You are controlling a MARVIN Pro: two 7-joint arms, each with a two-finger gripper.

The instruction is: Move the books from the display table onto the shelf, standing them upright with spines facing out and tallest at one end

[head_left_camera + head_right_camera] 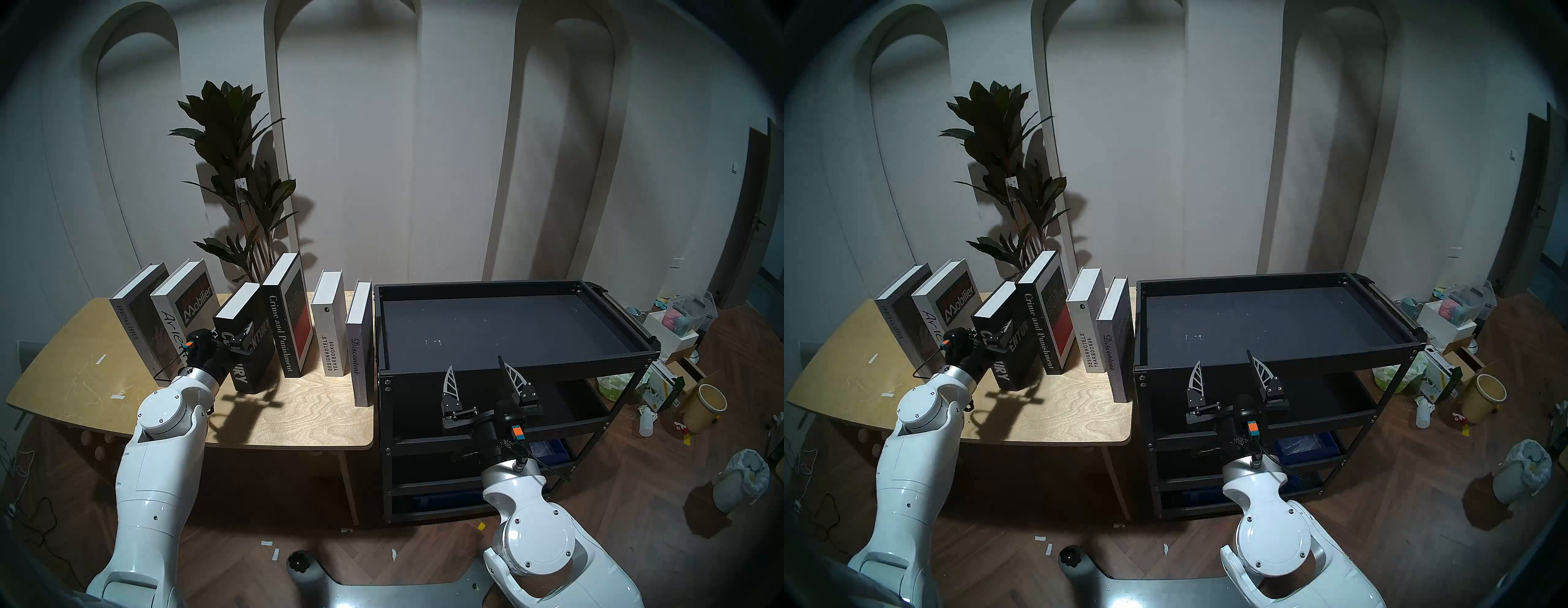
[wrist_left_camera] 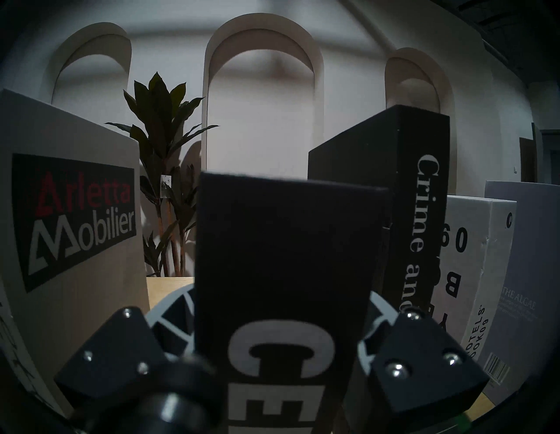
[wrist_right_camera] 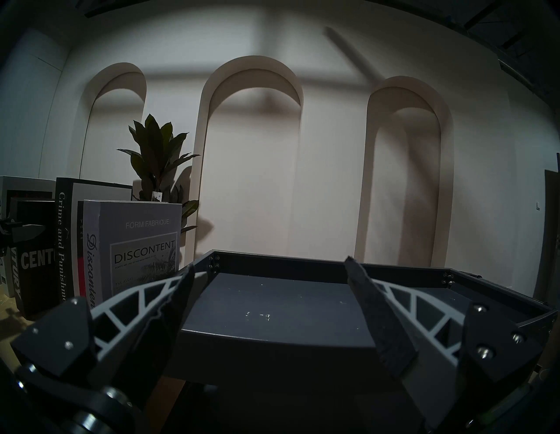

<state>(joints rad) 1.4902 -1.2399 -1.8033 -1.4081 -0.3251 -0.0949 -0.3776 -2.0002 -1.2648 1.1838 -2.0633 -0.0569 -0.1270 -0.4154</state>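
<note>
Books are standing in a loose row on the display table (image 1: 106, 382), six in all, none yet on the shelf (image 1: 509, 365). From the robot's left they are reading: SPECIAL ISSUE book (image 1: 131, 314), Arietta book (image 1: 180, 305), CENTURY book (image 1: 250, 339), Crime and Punishment book (image 1: 285, 314), DESIGNHOTELS YEARBOOK book (image 1: 329, 322) and Discontent book (image 1: 359, 344). All are standing roughly upright, spines facing the robot.

Left gripper (image 1: 242, 337) is reaching level at the CENTURY book, its fingers (image 2: 169, 315) lying along both sides of the spine and pressing on it, as the left wrist view is showing: the jaws are closed on this book. The book is tilting slightly, its top toward the Crime and Punishment book, which is sitting just beside it. Whether its base is resting on the table cannot be told.

Right gripper (image 1: 479, 378) is hanging at the near rim of the shelf's top tray, jaws spread wide and holding nothing.

Shelf is sitting just beside the table's right end, with the Discontent book closest to it. A potted plant (image 1: 237, 178) is rising behind the row.
</note>
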